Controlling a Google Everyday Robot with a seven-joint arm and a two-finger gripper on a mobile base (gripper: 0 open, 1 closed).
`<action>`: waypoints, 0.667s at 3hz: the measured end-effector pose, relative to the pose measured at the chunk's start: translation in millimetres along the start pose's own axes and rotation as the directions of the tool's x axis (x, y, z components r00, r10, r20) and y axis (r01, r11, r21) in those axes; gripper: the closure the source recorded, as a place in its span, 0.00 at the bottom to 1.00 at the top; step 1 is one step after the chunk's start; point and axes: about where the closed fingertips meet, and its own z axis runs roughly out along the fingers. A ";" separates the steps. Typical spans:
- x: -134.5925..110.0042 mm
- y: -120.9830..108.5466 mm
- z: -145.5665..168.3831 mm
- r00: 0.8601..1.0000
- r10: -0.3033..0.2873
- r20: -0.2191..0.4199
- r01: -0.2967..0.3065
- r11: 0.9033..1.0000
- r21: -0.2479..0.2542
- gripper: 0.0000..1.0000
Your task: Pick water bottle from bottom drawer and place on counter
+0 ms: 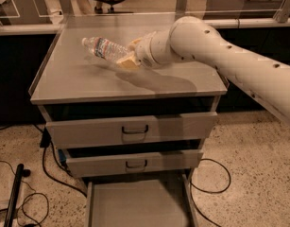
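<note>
The water bottle (105, 48) is clear and ribbed, with a white cap and a coloured label band. It lies tilted, cap toward the left, just above the left half of the counter (73, 79). My gripper (126, 56) is at the bottle's base end and is shut on the water bottle; its yellowish fingers (128, 63) show beside the bottle. The white arm reaches in from the right. The bottom drawer (135, 207) is pulled out at the bottom of the view and its floor is bare.
Two grey drawers with dark loop handles (135, 129) sit partly pulled out below the counter. Cables (45, 169) lie on the speckled floor at left and right. A glass partition and a chair stand behind the cabinet.
</note>
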 end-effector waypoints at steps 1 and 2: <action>15.8 -3.2 2.9 0.999 0.017 -0.043 -0.017 1.000 0.001 1.00; 29.6 -6.3 4.8 0.997 0.037 -0.074 -0.036 0.999 0.005 1.00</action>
